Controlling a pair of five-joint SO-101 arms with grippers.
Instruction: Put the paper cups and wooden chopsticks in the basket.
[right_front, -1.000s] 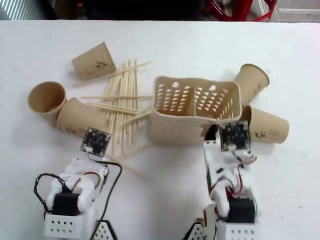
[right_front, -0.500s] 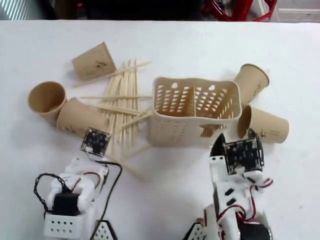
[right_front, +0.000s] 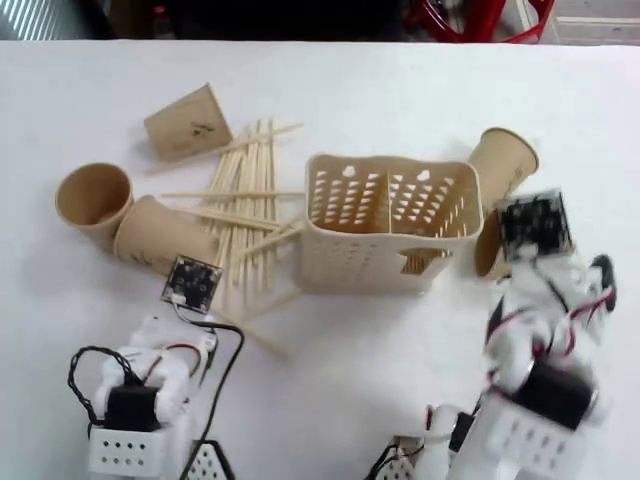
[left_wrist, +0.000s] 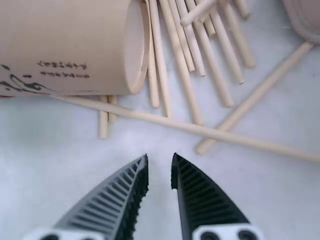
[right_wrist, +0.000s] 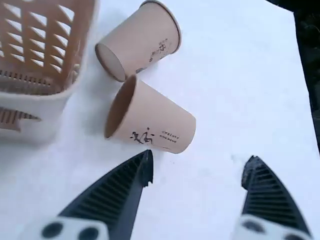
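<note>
Nearest us, left tool: released, though only a narrow slit parts the jaws; nothing in it, low over the white surface, just short of the chopsticks.
Right tool: spread wide and empty, above the nearer tan paper cup, which lies on its side.
Change: our right arm has swung from the basket's front wall out to the right, over the two cups there; the left arm has kept still. We judge a cup pickup is now the step in hand.
Pale wooden chopsticks: a loose scatter left of the basket, a few reaching its wall.
Left cups: three tan paper cups beside the scatter, all outside the basket.
Farther right cup: on its side, just beside the basket's corner.
Cream slotted plastic basket: two compartments; we see nothing in it yet.
Room: the basket wall crowds the nearer cup's mouth; open surface lies to its right and beyond, well short of the far edge.
</note>
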